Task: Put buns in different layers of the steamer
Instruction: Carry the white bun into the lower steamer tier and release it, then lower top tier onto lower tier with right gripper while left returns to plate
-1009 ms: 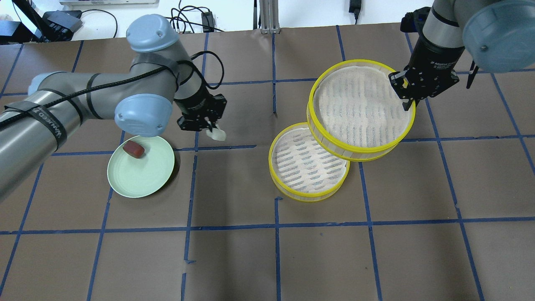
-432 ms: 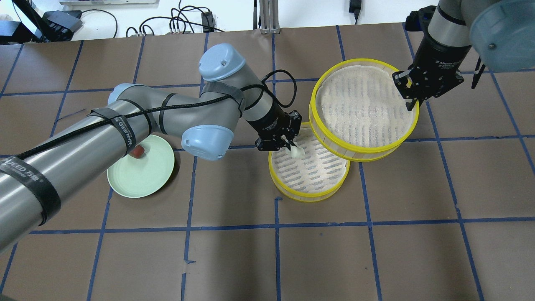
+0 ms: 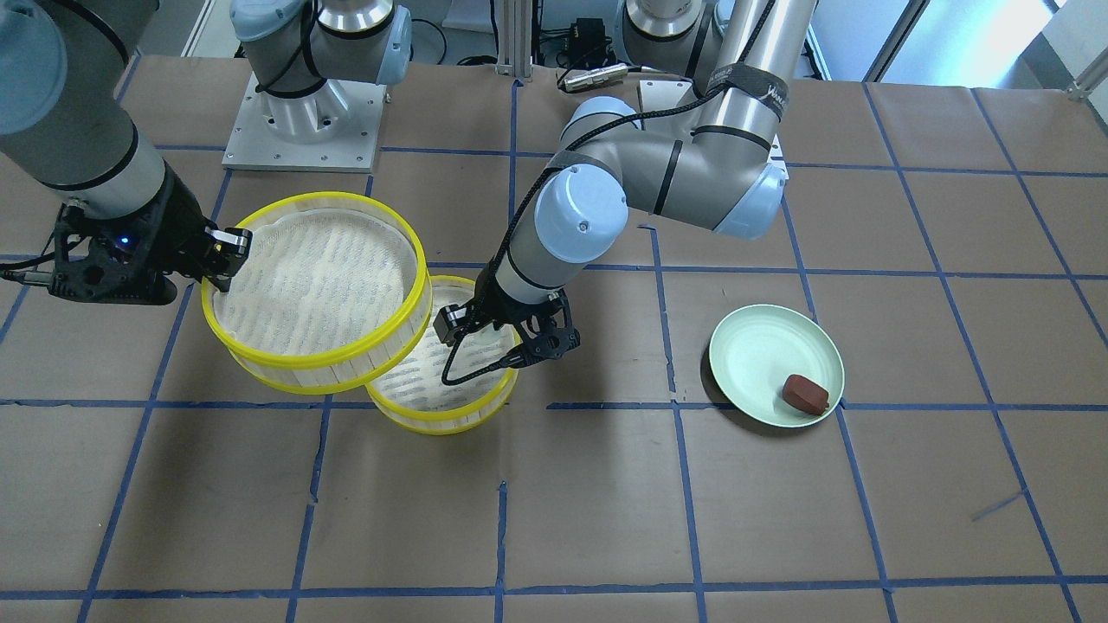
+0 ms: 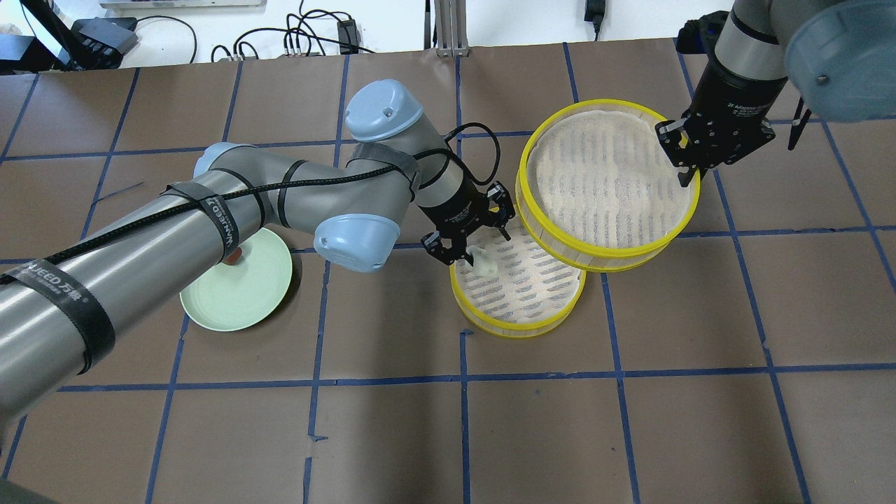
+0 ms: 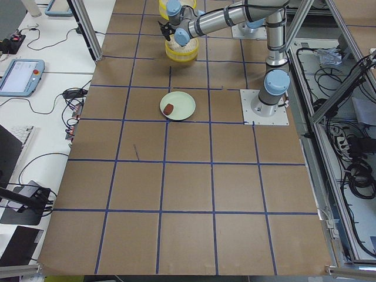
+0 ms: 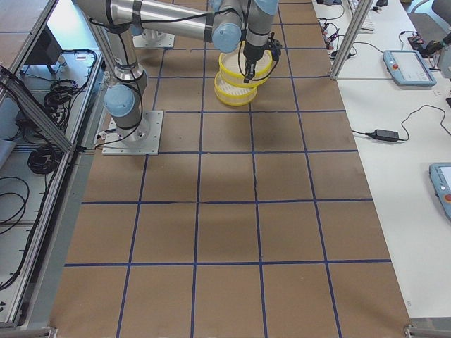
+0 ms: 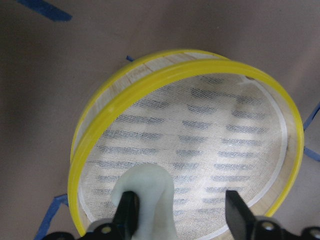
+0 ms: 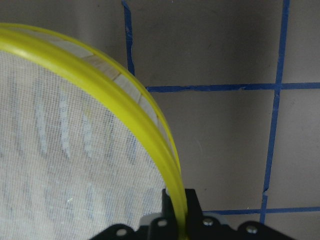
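Observation:
The white bun (image 4: 483,260) still clings to a finger of my left gripper, above the liner of the lower steamer layer (image 4: 518,326), near its left rim. My left gripper (image 4: 476,246) is open around it; in the left wrist view the bun (image 7: 148,192) leans on one finger (image 7: 128,214) and stands apart from the other. My right gripper (image 4: 689,173) is shut on the rim of the upper steamer layer (image 4: 607,253), which it holds tilted above and behind the lower one; the rim (image 8: 150,120) runs between its fingers. The reddish-brown bun (image 3: 805,394) lies on the pale green plate (image 3: 762,346).
In the overhead view my left arm crosses over the plate (image 4: 238,297) and hides most of the reddish-brown bun (image 4: 235,256). The upper layer overlaps the lower layer's back right part. Brown table with blue tape lines (image 4: 462,378) all around.
My left arm carried the white bun from beside the plate to the lower steamer layer, lowered, and its jaws opened. The right gripper with the upper layer barely moved.

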